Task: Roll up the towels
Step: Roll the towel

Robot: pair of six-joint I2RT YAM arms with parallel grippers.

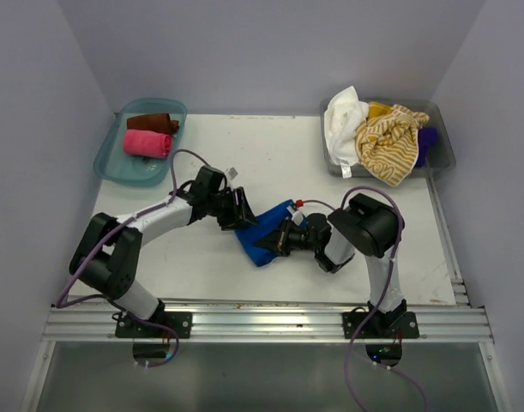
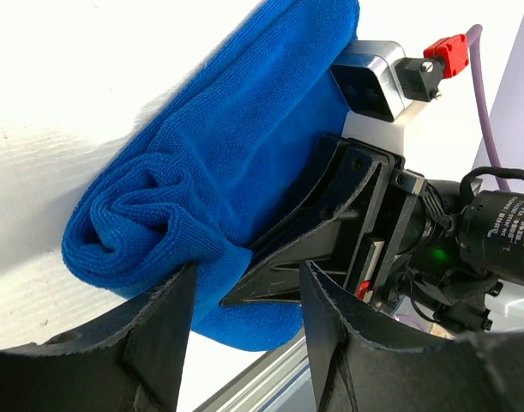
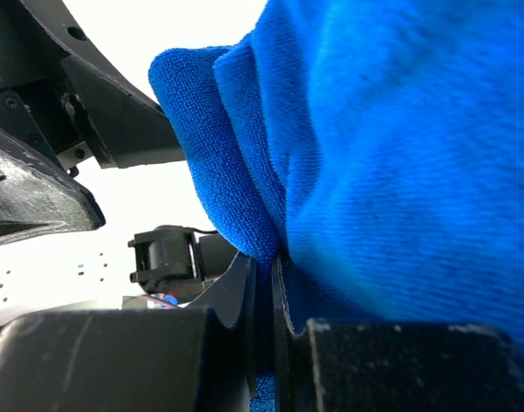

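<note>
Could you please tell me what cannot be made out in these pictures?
- Right wrist: the blue towel fills the frame past the top and right edges, so its roll beyond the right tool is unseen.
- Left wrist: the fingers of the left tool cover part of the towel's lower edge.
- Top external: the striped towel buries most of the purple towel.

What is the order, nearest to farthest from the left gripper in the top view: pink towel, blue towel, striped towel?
1. Blue towel, at the left gripper, centre.
2. Pink towel, far-left tray.
3. Striped towel, far-right tray.
</note>
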